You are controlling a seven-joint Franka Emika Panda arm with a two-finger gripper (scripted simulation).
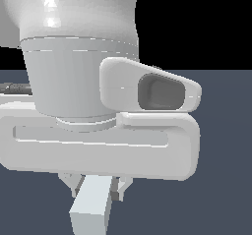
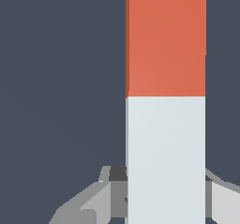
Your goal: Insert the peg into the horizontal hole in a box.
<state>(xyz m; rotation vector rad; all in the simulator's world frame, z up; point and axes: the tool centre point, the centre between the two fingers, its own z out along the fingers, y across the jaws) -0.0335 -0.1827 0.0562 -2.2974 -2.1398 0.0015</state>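
The peg fills much of the wrist view: its orange-red part (image 2: pixel 166 40) points away from the hand and its pale grey-white part (image 2: pixel 166 157) runs back between my fingers. My gripper (image 2: pixel 165 190) stands with one finger (image 2: pixel 86 204) on each side of the pale part, pressed against it. In the exterior view my white hand (image 1: pixel 98 145) blocks most of the picture. The pale end of the peg (image 1: pixel 91 207) sticks out below it between the fingers, where the gripper (image 1: pixel 97 189) closes on it. The box and its hole are out of view.
A dark blue-grey floor (image 2: pixel 61 78) lies behind the peg in the wrist view and behind the hand (image 1: pixel 221 194) in the exterior view. Part of the arm's last link juts out toward the exterior view's right.
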